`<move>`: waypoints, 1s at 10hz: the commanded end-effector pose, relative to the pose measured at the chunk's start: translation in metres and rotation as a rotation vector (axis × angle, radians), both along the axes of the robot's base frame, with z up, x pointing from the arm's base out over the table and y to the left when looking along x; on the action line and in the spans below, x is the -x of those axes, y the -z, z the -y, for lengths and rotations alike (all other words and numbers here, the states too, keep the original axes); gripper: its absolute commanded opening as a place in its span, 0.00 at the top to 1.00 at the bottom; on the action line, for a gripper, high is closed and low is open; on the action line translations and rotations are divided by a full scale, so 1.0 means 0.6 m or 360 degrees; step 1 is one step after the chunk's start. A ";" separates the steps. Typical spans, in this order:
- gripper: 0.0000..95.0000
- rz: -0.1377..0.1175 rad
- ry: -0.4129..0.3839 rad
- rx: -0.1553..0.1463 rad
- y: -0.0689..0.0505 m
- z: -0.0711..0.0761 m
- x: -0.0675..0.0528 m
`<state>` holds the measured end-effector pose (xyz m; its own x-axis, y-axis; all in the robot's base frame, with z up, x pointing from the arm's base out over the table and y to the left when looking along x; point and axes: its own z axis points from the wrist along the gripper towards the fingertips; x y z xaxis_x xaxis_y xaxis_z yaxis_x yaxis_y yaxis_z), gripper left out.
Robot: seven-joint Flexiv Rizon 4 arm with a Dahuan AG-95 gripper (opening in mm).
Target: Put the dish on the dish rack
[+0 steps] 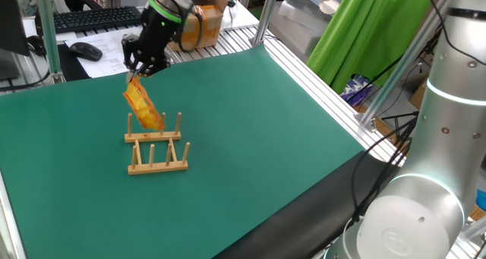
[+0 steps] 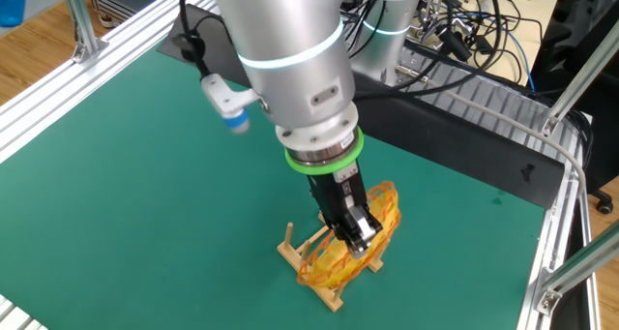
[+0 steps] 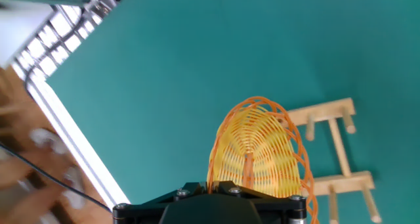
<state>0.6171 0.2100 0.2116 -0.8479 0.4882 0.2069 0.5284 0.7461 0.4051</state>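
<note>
Dish [image 1: 143,105], round and woven, yellow-orange, hangs tilted on its edge at the middle left of the frame. The gripper [image 1: 137,74] has its jaws squeezed tight on the dish's top rim. The bottom rim seems to dip between the pegs of the dish rack [image 1: 157,151], but I cannot be sure it touches. The green mat [image 1: 258,130] lies wide around them.

We see the dish [image 3: 259,152] as open woven wicker, ridged and faintly glossy. The dish rack [image 1: 157,150] looks like pale bare wood, and the bench [image 1: 250,122] wears a matt green mat.
</note>
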 end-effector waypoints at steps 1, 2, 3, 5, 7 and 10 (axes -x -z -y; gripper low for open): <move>1.00 0.0036 0.0002 -0.0017 0.002 -0.003 -0.002; 1.00 0.0042 -0.0013 0.0001 0.002 -0.003 -0.002; 1.00 0.0053 -0.0041 0.0020 0.003 -0.002 -0.003; 1.00 0.0076 -0.0099 0.0075 0.003 0.000 -0.005; 1.00 0.0072 -0.0114 0.0089 0.002 0.004 -0.008; 1.00 0.0080 -0.0134 0.0075 0.012 0.018 -0.015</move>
<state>0.6281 0.1977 0.2031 -0.8965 0.4185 0.1454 0.4407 0.8087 0.3897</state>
